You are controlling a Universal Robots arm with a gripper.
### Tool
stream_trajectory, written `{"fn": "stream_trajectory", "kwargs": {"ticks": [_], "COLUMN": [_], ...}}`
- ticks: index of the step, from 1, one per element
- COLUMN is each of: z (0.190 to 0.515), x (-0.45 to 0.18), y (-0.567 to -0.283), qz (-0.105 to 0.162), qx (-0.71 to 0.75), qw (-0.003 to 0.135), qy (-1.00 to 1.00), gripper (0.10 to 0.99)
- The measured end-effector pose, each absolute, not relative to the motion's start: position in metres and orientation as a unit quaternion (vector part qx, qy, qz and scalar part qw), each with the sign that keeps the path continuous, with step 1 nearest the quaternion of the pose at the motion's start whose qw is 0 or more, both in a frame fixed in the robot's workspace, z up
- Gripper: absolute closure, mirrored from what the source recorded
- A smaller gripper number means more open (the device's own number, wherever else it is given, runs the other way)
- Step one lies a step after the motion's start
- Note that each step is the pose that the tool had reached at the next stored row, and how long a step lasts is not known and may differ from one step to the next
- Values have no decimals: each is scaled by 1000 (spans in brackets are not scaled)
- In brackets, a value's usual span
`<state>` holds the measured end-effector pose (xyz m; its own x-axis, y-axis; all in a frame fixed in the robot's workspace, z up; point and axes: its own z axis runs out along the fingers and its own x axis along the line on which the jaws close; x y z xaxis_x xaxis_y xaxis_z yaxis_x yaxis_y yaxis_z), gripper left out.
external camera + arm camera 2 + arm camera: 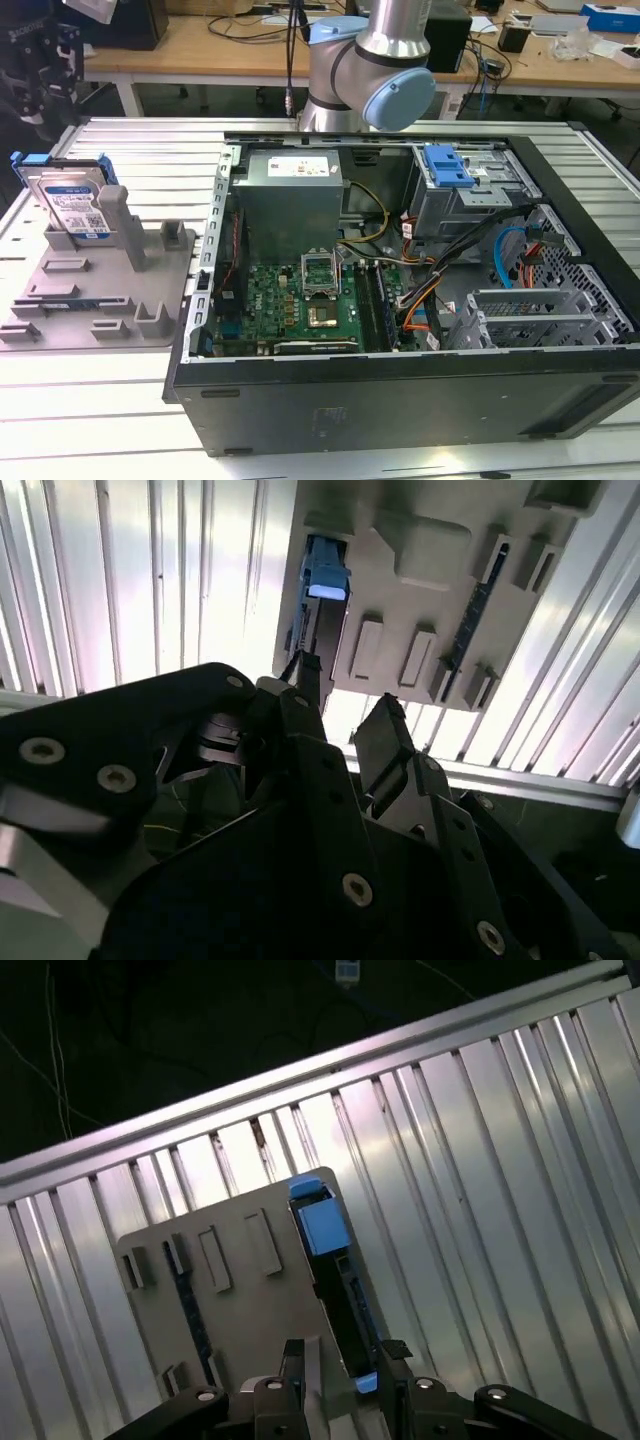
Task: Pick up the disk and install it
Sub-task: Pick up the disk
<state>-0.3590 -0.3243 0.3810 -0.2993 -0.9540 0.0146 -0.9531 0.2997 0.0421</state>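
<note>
Disk (72, 205), upright in grey holder (120, 290), exterior view's left.
Gripper (343, 1350) above it, jaws apart, empty; pickup seemingly not yet made; the grasp calls for straddling its flat faces.

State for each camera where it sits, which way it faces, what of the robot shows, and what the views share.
Exterior view: off the arm, looking down across the table at the open computer case and, at the exterior view's left, the disk standing in a grey fixture; the arm shows beyond the case.
First wrist view: on the arm, facing past the gripper onto the disk, seen edge-on.
Second wrist view: on the arm, aimed at the same disk from another angle, with the open gripper in front.
Shared: all three show the disk in the fixture.
</note>
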Motion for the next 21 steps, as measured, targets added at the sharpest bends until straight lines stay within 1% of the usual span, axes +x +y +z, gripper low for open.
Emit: {"fn": "stream_trajectory", "kwargs": {"ticks": [4,21], "z": [381,381], "x": [-359,-362], "y": [-324,-322], "qz": [-11,-11], "qx": [645,669], "qw": [19,19], "qy": [-764,-743], "gripper": [667,667]}}
